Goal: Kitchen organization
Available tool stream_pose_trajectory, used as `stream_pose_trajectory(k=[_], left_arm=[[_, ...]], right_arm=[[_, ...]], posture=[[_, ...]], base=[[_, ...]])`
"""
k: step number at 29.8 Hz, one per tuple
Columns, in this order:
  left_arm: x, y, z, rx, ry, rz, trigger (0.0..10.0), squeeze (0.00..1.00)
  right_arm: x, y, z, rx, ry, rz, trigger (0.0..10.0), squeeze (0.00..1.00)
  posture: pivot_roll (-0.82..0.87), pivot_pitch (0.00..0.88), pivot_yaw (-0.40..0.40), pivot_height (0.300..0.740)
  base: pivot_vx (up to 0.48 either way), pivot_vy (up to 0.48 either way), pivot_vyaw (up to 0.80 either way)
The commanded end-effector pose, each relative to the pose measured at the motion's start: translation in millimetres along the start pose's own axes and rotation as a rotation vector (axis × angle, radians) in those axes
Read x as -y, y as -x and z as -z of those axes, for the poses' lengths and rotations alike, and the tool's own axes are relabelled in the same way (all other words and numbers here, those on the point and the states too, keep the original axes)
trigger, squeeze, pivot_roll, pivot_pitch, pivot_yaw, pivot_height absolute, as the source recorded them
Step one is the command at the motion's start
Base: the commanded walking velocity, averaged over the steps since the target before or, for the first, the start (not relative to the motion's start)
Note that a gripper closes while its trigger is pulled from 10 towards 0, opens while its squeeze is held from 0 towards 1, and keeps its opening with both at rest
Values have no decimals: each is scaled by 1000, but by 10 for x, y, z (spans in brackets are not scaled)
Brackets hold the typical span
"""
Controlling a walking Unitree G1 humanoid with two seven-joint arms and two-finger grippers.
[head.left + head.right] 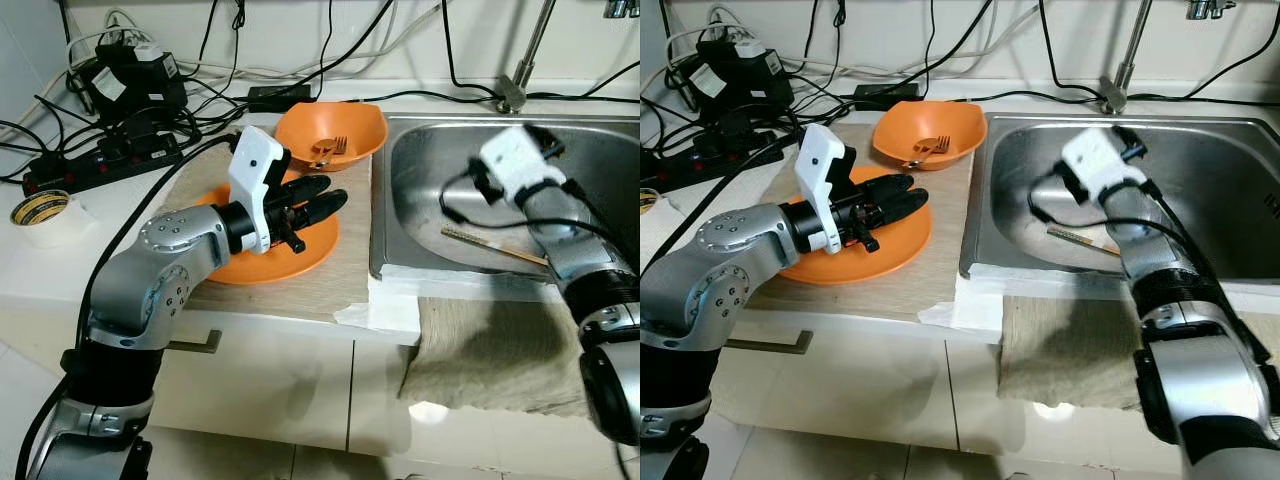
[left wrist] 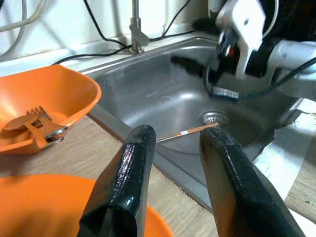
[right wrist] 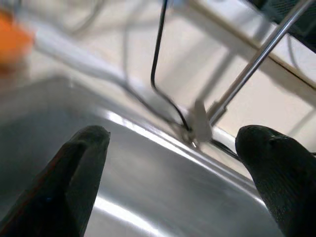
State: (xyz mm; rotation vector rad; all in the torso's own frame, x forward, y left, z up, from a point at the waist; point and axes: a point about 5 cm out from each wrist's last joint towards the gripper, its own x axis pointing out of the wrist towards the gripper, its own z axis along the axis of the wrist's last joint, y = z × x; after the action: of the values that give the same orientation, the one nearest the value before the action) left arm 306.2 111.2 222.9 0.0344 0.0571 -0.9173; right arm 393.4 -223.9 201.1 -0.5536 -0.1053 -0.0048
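— Where are our tools?
— Left tool (image 2: 173, 163) hovers released over the orange plate (image 1: 300, 255); right tool (image 3: 173, 173) spread wide above the sink (image 1: 420, 160).
— The chopstick (image 1: 495, 248)?
— On the sink floor, partly hidden by our right arm.

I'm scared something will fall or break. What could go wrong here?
1. The left tool hovers open just above the orange plate; a nudge might slide the plate toward the sink.
2. The right tool, open wide over the sink, could knock the chopsticks lying at the bottom out of easy reach.
3. Cables sit near the faucet; splashes there could be dangerous.
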Motion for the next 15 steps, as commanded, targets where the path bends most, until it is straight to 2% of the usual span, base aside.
stream_pose_trajectory(k=[1,5,7,8,9,10,13,15], left_arm=[[-46,-14,-58,6,-26,-23,10000,0],[-88,-15,-66,18,-30,-64,10000,0],[-111,-18,-68,28,-34,-94,10000,0],[-161,-23,-80,55,-29,-157,10000,0],[-161,-23,-80,55,-29,-157,10000,0],[-212,-25,-91,85,-18,-227,10000,0],[-248,-24,-89,101,-4,-273,10000,0],[-313,7,-72,119,13,-345,10000,0]], right_arm=[[33,-15,-114,40,-171,56,10000,0],[-40,50,-166,70,-400,92,10000,0],[-63,84,-176,75,-465,95,10000,0],[-84,138,-201,87,-531,115,10000,0],[-84,138,-201,87,-531,115,10000,0],[-87,200,-223,103,-557,136,10000,0],[-91,259,-239,106,-598,154,10000,0],[-122,387,-291,133,-620,172,10000,0]], posture=[[14,0,74,736],[13,0,74,736],[10,0,72,736],[9,0,72,736],[9,0,72,736],[10,0,70,736],[6,0,67,736],[6,0,65,736]], base=[[0,0,0],[0,0,0],[0,0,0],[0,0,0],[0,0,0],[0,0,0],[0,0,0],[0,0,0]])
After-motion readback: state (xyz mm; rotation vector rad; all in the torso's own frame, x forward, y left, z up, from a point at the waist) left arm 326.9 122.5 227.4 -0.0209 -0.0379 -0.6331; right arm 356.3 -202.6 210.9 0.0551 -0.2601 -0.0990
